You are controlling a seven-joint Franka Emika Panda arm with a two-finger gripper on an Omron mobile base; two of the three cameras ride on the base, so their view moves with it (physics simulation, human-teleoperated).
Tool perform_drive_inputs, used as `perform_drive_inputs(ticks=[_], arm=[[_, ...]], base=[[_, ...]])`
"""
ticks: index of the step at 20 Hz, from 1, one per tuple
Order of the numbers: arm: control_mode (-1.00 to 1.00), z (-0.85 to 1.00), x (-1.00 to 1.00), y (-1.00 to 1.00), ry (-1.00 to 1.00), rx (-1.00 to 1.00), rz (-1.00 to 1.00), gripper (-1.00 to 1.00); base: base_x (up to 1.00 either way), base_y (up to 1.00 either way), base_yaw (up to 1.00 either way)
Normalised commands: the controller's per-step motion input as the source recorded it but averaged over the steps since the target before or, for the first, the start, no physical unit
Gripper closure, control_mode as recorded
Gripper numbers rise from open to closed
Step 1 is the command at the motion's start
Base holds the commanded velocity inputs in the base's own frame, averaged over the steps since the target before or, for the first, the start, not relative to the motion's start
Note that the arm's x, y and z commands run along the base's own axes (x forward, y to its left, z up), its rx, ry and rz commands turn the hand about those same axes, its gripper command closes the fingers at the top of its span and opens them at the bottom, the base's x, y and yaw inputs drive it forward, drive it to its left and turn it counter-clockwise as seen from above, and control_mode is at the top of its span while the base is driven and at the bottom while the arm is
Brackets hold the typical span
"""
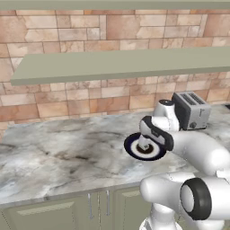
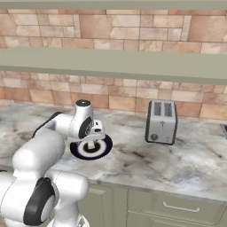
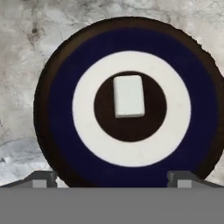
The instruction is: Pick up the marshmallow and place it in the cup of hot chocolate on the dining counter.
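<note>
The marshmallow (image 3: 128, 96), a small white block, lies on the dark brown centre of a round plate (image 3: 131, 144) with a white ring and a dark-blue rim. My gripper (image 3: 111, 178) hangs straight above the plate, open, with one fingertip at each side of the plate's near rim and nothing between them. From the base views the hand (image 1: 144, 143) (image 2: 91, 142) points down over the plate (image 1: 130, 147) (image 2: 104, 146) and covers its middle. The cup of hot chocolate and the dining counter are out of view.
The plate rests on a long marble worktop (image 1: 63, 157) against a brick wall. A silver toaster (image 1: 192, 110) (image 2: 161, 122) stands to the right of the plate. A green shelf (image 1: 121, 63) runs overhead. Cabinet fronts (image 2: 177, 206) lie below the worktop edge.
</note>
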Motion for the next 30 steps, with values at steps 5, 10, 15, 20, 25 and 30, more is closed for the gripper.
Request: perform_drive_inputs(ticks=[5,10,15,20,25,30], arm=[[-1.00,-0.20,0.44,0.00,0.00,0.00,0.05,-1.00],[-1.00,-0.28,0.39,0.00,0.00,0.00,0.01,-1.00],[-1.00,-0.28,0.30,0.00,0.00,0.00,0.01,-1.00],[-1.00,-0.23,0.13,0.00,0.00,0.00,0.00,-1.00],[-1.00,-0.06,0.00,0.00,0.00,0.00,0.00,-1.00],[-1.00,-0.12,0.00,0.03,0.00,0.00,0.00,-1.00]], base=[[0.00,0.00,0.00],[0.00,0.00,0.00],[0.00,0.00,0.00],[0.00,0.00,0.00],[0.00,0.00,0.00],[0.00,0.00,0.00]])
